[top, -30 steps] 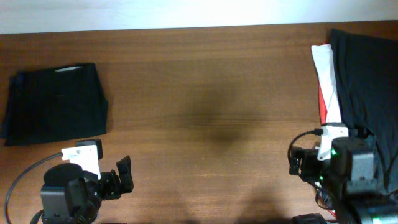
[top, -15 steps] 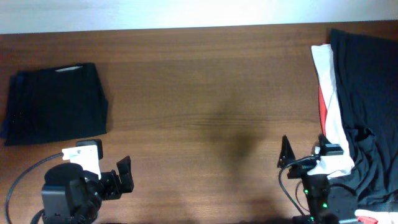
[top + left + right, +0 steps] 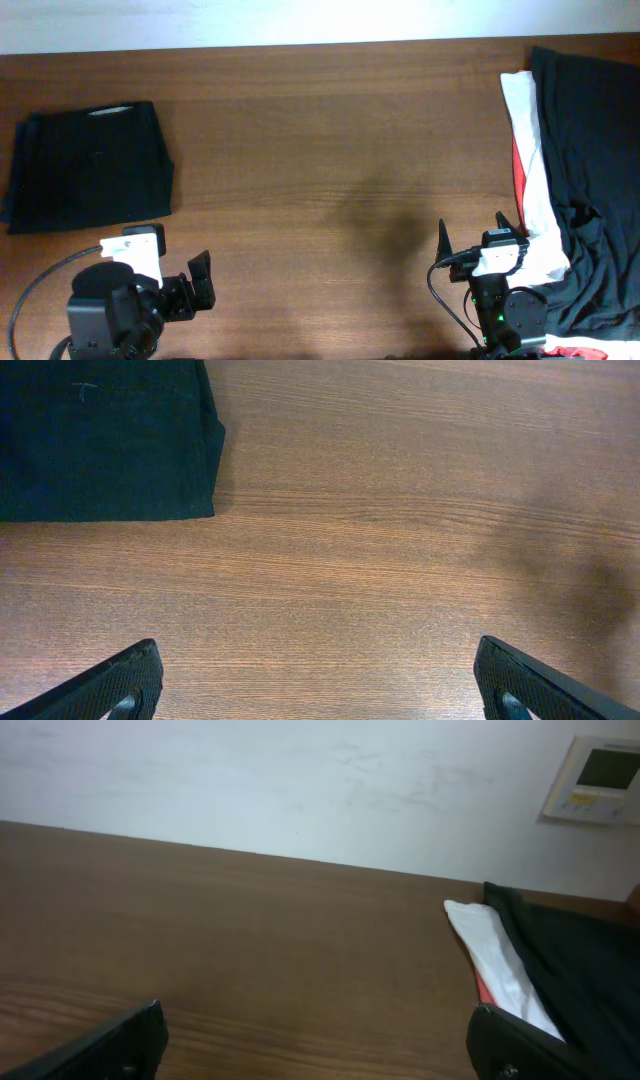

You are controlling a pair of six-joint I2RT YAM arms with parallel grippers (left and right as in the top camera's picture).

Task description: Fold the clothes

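Note:
A folded black garment (image 3: 90, 165) lies at the far left of the table; its corner shows in the left wrist view (image 3: 100, 435). A pile of unfolded clothes sits at the right edge: a large black garment (image 3: 590, 150) over a white and red one (image 3: 528, 150), also in the right wrist view (image 3: 500, 960). My left gripper (image 3: 200, 280) is open and empty at the front left, over bare wood (image 3: 320, 690). My right gripper (image 3: 475, 240) is open and empty at the front right, just left of the pile (image 3: 315, 1045).
The wooden table (image 3: 330, 150) spans the view, with a white wall (image 3: 300, 780) behind it. A wall control panel (image 3: 593, 780) hangs at the right.
My right arm has moved down and a little to the left and tilted up, its fingers now pointing across the table. The left arm has not moved.

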